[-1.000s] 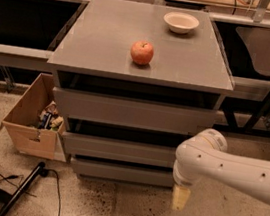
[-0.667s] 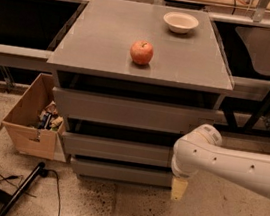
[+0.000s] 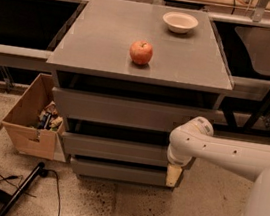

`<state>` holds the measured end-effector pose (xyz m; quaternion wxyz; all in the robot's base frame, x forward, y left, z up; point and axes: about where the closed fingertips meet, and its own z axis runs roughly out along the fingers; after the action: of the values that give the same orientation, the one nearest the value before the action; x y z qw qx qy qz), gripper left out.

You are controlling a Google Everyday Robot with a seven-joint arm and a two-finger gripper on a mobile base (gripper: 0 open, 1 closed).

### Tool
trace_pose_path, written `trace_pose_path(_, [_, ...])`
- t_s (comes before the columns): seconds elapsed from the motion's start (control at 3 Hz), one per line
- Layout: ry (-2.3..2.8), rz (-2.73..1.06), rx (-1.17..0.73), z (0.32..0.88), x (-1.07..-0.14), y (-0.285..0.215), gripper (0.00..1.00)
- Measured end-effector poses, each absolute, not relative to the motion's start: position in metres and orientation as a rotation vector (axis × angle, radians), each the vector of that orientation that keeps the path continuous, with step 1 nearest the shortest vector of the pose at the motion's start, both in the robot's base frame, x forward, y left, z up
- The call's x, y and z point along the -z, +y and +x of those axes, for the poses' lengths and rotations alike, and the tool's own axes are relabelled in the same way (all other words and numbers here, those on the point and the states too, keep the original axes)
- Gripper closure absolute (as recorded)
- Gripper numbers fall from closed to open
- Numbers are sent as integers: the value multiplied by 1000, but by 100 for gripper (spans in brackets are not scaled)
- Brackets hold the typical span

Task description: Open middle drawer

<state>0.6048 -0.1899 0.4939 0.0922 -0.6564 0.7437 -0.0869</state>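
Speckled floor [image 3: 125,209] bearing a grey cabinet [image 3: 143,55], middle drawer [image 3: 113,149] at its centre front; white arm [image 3: 229,154] extending from 3 o'clock, gripper [image 3: 173,176] hanging at the drawer's 4 o'clock corner, grip open and empty; apple [image 3: 141,52] on top.

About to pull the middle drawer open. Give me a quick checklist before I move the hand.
1. Front of the middle drawer in view, with nothing across its left and centre: ok.
2. The hand level with that front: not ok. It hangs at the right end of the cabinet, in front of the bottom drawer.
3. Hold on the drawer: none.
4. The apple away from the top's edges: ok.
5. The cardboard box beside the cabinet, out of the drawer's path: ok.
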Motion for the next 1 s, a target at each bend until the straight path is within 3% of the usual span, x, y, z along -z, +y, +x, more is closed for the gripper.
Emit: trace_pose_path(1.0, [2179,-1933,120,662,-451,-171,0])
